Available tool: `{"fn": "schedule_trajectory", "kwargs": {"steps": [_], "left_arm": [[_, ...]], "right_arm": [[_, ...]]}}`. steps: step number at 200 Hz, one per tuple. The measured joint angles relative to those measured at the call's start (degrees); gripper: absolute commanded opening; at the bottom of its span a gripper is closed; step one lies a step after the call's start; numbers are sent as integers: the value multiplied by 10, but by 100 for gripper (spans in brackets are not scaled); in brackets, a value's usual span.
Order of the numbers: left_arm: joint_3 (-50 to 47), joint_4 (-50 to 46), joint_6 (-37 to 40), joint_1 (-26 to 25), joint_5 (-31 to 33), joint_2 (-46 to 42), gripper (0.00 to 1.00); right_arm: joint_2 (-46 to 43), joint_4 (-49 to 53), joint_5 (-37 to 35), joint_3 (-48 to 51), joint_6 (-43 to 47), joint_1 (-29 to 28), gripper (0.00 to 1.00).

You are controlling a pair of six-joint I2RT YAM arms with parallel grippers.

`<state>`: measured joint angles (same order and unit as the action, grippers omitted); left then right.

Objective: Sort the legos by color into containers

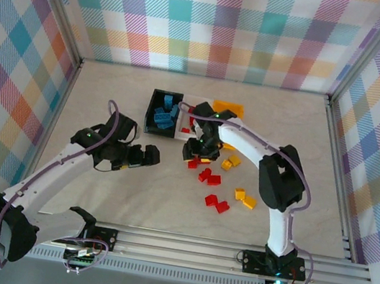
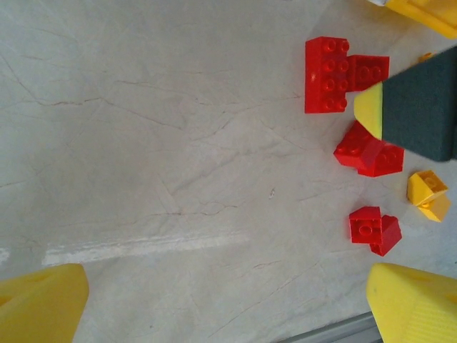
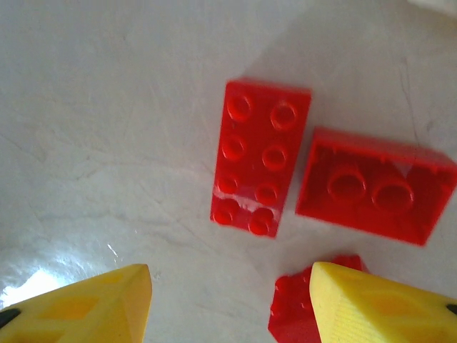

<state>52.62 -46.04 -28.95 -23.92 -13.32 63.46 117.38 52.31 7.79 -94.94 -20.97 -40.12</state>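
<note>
The black bin (image 1: 162,112) holds several blue legos (image 1: 165,114). The white bin (image 1: 190,107) and the yellow-orange bin (image 1: 228,108) stand to its right. Red legos (image 1: 209,177) and yellow legos (image 1: 244,198) lie loose on the table in front of the bins. My right gripper (image 1: 199,152) is open low over the red ones. In the right wrist view a long red brick (image 3: 260,168) lies ahead of my open right gripper (image 3: 232,304), a second red brick (image 3: 375,186) lies beside it, and a third (image 3: 300,314) lies under one finger. My left gripper (image 1: 145,158) (image 2: 228,307) is open over bare table, left of the red bricks (image 2: 327,75).
The right arm (image 1: 248,143) arches over the white bin and hides part of it. Checked walls with metal rails (image 1: 335,166) enclose the table. A yellow brick (image 2: 428,194) lies past the red pairs (image 2: 375,229), and the right gripper's dark finger (image 2: 421,107) reaches in from the right.
</note>
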Motion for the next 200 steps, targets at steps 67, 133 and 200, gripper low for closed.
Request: {"fn": "schedule_trajectory", "kwargs": {"steps": [67,133,200], "left_arm": [[0,-5,0,5,5,0,100],[-9,-7,0,14,5,0,100],[-11,-21,2,18,5,-3,100]], "right_arm": [[40,12,4,-47,5,-1,60],[40,8,12,7,0,-2,60],[41,-4,12,13,-9,-5,61]]}}
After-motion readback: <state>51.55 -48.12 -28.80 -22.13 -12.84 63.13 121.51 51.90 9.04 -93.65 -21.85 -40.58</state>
